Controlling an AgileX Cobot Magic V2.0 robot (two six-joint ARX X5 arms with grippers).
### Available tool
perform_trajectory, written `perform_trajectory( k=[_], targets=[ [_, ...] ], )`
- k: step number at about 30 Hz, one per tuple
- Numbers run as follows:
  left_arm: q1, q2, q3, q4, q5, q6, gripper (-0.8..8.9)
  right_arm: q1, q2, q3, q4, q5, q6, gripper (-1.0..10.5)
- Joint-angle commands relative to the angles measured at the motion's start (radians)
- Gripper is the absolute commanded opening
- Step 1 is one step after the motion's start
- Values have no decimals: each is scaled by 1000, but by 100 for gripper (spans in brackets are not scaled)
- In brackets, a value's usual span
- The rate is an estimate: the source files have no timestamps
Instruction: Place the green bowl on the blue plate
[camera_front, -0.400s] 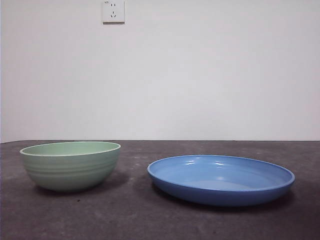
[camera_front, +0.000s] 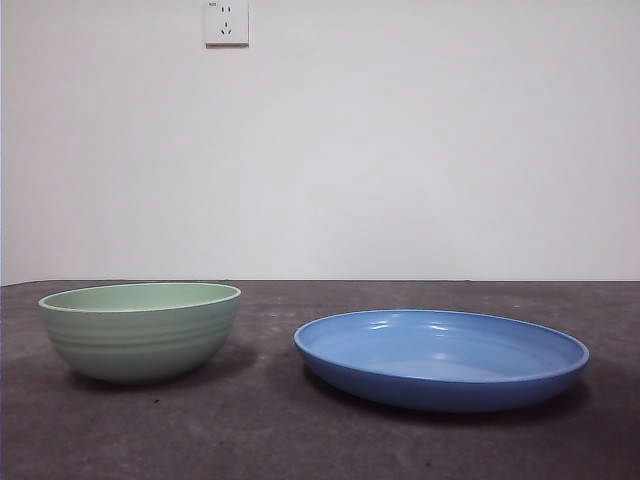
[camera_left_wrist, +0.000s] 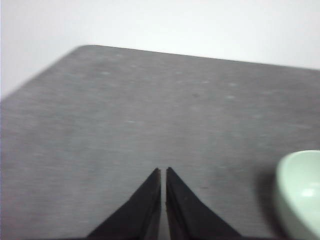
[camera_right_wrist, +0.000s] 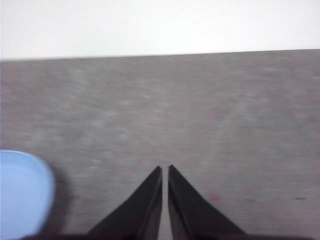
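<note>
Both grippers, left (camera_left_wrist: 163, 172) and right (camera_right_wrist: 165, 170), hover pressed together above table (camera_front: 300, 440).

The left tool (camera_left_wrist: 163, 171) hung over bare grey worktop (camera_left_wrist: 150, 115), its two black jaws pressed nearly together and holding nothing; the green bowl (camera_left_wrist: 300, 192) sat close beside it, only partly visible.

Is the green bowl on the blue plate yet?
No. The green bowl stands upright on the table, apart from the empty blue plate.
</note>
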Motion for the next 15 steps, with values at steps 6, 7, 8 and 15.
perform_trajectory(
  k=[6,7,8,15],
  targets=[
    [-11,19,114,-38,86,-195,18,0,0,178,-156,-44,245,11],
    [-13,26,145,-58,86,-207,18,0,0,208,-179,-44,269,11],
    [-14,34,172,-76,89,-212,18,0,2,234,-195,-45,285,11],
    [-14,132,402,-192,183,-211,18,0,66,408,-248,-143,380,10]
  ],
)
